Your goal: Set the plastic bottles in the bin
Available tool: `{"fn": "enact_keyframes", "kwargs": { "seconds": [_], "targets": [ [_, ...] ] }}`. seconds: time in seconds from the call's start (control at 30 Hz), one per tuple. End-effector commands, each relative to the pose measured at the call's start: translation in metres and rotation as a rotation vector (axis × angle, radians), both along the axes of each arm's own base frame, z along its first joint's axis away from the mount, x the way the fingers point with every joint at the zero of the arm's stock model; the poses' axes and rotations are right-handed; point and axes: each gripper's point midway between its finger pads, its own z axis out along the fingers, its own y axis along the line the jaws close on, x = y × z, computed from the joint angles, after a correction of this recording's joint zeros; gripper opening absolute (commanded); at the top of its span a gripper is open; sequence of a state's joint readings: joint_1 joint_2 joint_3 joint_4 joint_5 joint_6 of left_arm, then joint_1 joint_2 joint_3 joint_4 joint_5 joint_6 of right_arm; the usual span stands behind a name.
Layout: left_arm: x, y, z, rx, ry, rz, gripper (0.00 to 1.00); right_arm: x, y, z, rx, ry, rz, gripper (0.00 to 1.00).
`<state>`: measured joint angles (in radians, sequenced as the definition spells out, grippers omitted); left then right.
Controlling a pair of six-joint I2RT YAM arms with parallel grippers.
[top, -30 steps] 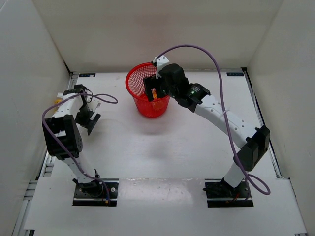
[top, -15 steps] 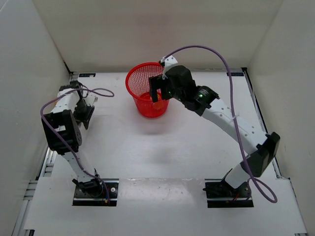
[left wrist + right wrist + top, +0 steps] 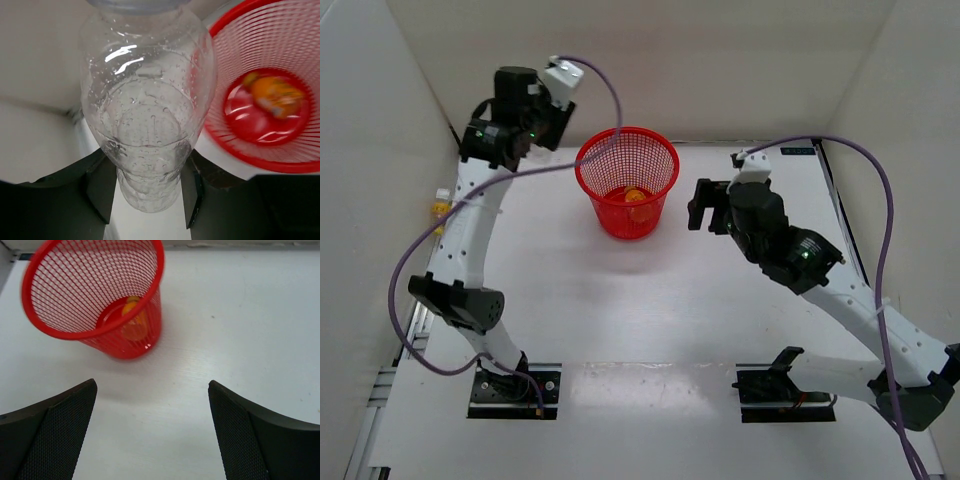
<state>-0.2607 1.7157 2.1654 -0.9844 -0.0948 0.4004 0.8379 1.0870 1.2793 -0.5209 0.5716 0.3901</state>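
So the left wrist cam is the only one that really shows the grab: the left tool [image 3: 145, 192] is clamped on the clear bottle [image 3: 147, 110], a finger [image 3: 100, 192] on each side of its lower body, droplets all over the inside. From the top cam I can't pick that bottle out at all, the raised left arm's in the way. It does show the tool up at the far left, just left of the bin [image 3: 588, 160]. The right wrist cam shows the right tool [image 3: 152, 384] spread wide with nothing in it, hanging over bare desk [image 3: 620, 320] just right of the bin. Count: three bottles, one bin. The orange bottle [image 3: 635, 196] is lying on the bin's bottom, visible in all three views, through the mesh from the right wrist. The tiny bottle [image 3: 440, 205] only turns up in the top view, at the desk's left edge by the wall [image 3: 380, 150], right next to the left arm. The bin stands upright, far middle of the desk. Two purple cables [image 3: 880, 200] loop off the arms.
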Motion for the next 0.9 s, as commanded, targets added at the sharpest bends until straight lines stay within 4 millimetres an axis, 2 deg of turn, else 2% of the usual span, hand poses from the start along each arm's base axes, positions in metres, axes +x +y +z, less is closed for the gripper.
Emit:
{"fn": "enact_keyframes", "kwargs": {
  "seconds": [0.0, 0.03, 0.07, 0.1, 0.17, 0.2, 0.23, 0.27, 0.3, 0.33, 0.43, 0.47, 0.5, 0.53, 0.57, 0.6, 0.67, 0.7, 0.77, 0.8, 0.83, 0.87],
  "targets": [
    [-0.013, -0.071, 0.039, -0.044, -0.176, -0.211, 0.24, -0.003, -0.028, -0.003, 0.035, -0.001, -0.137, 0.95],
    [-0.02, -0.097, 0.043, -0.079, -0.177, -0.312, 0.26, -0.007, -0.033, -0.012, 0.02, 0.021, -0.151, 0.95],
    [-0.028, -0.124, 0.044, -0.123, -0.164, -0.37, 0.26, -0.009, -0.036, -0.012, 0.041, 0.027, -0.171, 0.95],
    [-0.022, -0.141, 0.04, -0.145, -0.15, -0.399, 0.27, -0.012, -0.041, -0.014, 0.046, 0.033, -0.185, 0.95],
    [-0.023, -0.171, 0.034, -0.195, -0.119, -0.469, 0.27, -0.017, -0.046, -0.015, 0.059, 0.042, -0.193, 0.95],
    [-0.016, -0.184, 0.024, -0.197, -0.099, -0.491, 0.27, -0.02, -0.051, -0.015, 0.059, 0.044, -0.206, 0.95],
    [-0.013, -0.192, 0.018, -0.202, -0.084, -0.496, 0.27, -0.021, -0.052, -0.021, 0.044, 0.055, -0.206, 0.95],
    [-0.015, -0.204, 0.012, -0.203, -0.07, -0.522, 0.29, -0.025, -0.056, -0.017, 0.061, 0.05, -0.209, 0.95],
    [-0.006, -0.207, -0.005, -0.188, -0.04, -0.507, 0.29, -0.025, -0.059, -0.018, 0.061, 0.053, -0.223, 0.95],
    [-0.004, -0.211, -0.012, -0.178, -0.029, -0.503, 0.3, -0.028, -0.065, -0.017, 0.054, 0.05, -0.235, 0.95],
    [0.0, -0.208, -0.038, -0.176, 0.034, -0.475, 0.53, -0.034, -0.073, -0.014, 0.067, 0.043, -0.246, 0.95],
    [-0.004, -0.209, -0.042, -0.181, 0.049, -0.491, 0.64, -0.035, -0.076, -0.014, 0.069, 0.036, -0.254, 0.95],
    [-0.006, -0.204, -0.05, -0.19, 0.075, -0.487, 0.84, -0.035, -0.076, -0.014, 0.069, 0.036, -0.254, 0.95],
    [-0.003, -0.2, -0.054, -0.187, 0.085, -0.477, 0.9, -0.036, -0.078, -0.011, 0.078, 0.03, -0.253, 0.95],
    [-0.005, -0.199, -0.049, -0.19, 0.075, -0.478, 0.97, -0.036, -0.078, -0.011, 0.078, 0.03, -0.253, 0.95],
    [-0.005, -0.197, -0.053, -0.184, 0.082, -0.469, 1.0, -0.036, -0.08, -0.011, 0.066, 0.025, -0.258, 0.95],
    [-0.009, -0.191, -0.037, -0.194, 0.05, -0.45, 1.0, -0.035, -0.078, -0.009, 0.067, 0.024, -0.258, 0.95],
    [-0.011, -0.188, -0.031, -0.194, 0.037, -0.443, 1.0, -0.032, -0.074, -0.015, 0.039, 0.039, -0.247, 0.95],
    [-0.016, -0.179, -0.012, -0.21, 0.0, -0.409, 1.0, -0.029, -0.068, -0.006, 0.049, 0.029, -0.231, 0.95],
    [-0.014, -0.17, -0.007, -0.194, -0.023, -0.363, 1.0, -0.027, -0.064, -0.011, 0.027, 0.042, -0.217, 0.95],
    [-0.014, -0.162, 0.004, -0.196, -0.05, -0.326, 1.0, -0.026, -0.063, -0.005, 0.034, 0.029, -0.213, 0.95],
    [-0.016, -0.151, 0.019, -0.19, -0.091, -0.284, 1.0, -0.024, -0.059, -0.01, 0.015, 0.04, -0.2, 0.95]
  ]
}}
